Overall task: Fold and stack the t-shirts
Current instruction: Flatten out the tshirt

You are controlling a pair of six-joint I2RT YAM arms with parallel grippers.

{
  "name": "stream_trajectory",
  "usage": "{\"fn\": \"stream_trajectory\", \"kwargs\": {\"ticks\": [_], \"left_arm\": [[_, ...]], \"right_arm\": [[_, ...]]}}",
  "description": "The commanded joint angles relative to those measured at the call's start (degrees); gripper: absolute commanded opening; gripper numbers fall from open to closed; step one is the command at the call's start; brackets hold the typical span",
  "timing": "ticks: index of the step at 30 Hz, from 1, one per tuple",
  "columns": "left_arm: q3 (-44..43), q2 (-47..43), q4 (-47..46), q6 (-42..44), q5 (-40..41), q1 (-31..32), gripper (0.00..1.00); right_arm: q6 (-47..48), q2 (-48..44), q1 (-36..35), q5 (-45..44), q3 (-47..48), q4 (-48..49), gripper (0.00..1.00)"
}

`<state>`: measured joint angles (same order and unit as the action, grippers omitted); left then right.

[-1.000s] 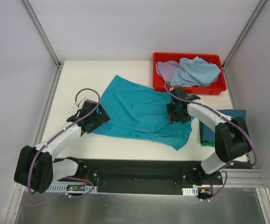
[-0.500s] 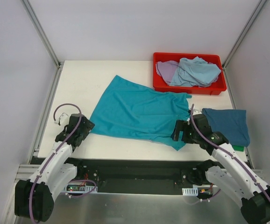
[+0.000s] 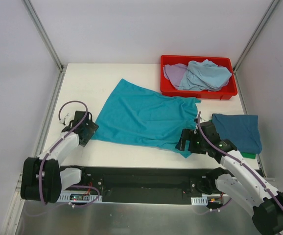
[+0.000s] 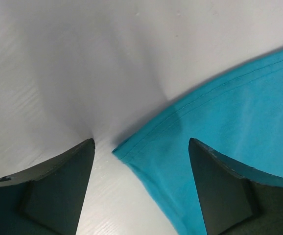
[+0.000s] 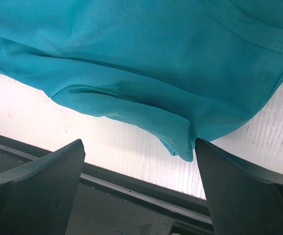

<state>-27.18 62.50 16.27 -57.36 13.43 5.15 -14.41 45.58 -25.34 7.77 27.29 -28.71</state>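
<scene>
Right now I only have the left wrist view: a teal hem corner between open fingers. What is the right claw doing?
Observer: The right claw is open too. Its fingers sit either side of the near right corner of the teal shirt, not closed on it.
Operator: Is anything folded already?
Observer: Yes, a dark blue shirt lies folded at the right edge of the table.
Operator: More to do after this one?
Observer: The red bin at the far right holds a light blue shirt and a lavender shirt, both crumpled.
</scene>
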Motion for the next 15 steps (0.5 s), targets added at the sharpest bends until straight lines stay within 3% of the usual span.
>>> {"fn": "stream_trajectory", "kwargs": {"ticks": [1, 5, 8, 14, 15], "left_arm": [[-2.61, 9.2, -0.19, 1.64, -4.46, -0.31, 0.7], [-3.93, 12.99, -0.63, 2.43, -5.96, -0.31, 0.26], [-3.76, 12.82, -0.72, 2.7, -5.87, -0.31, 0.0], [-2.35, 9.4, -1.95, 3.4, -5.87, -0.31, 0.0], [-2.27, 9.05, -1.95, 3.4, -5.87, -0.31, 0.0]], "right_arm": [[-1.49, -1.11, 0.21, 1.81, -1.18, -0.03, 0.97], [-2.55, -1.9, 0.12, 2.6, -1.8, -1.6, 0.99], [-2.81, -2.34, 0.21, 2.17, -1.71, -4.33, 0.99], [-2.9, -4.18, 0.12, 1.63, -2.32, -4.17, 0.94], [-2.64, -4.01, 0.12, 1.63, -2.68, -3.2, 0.88]]}}
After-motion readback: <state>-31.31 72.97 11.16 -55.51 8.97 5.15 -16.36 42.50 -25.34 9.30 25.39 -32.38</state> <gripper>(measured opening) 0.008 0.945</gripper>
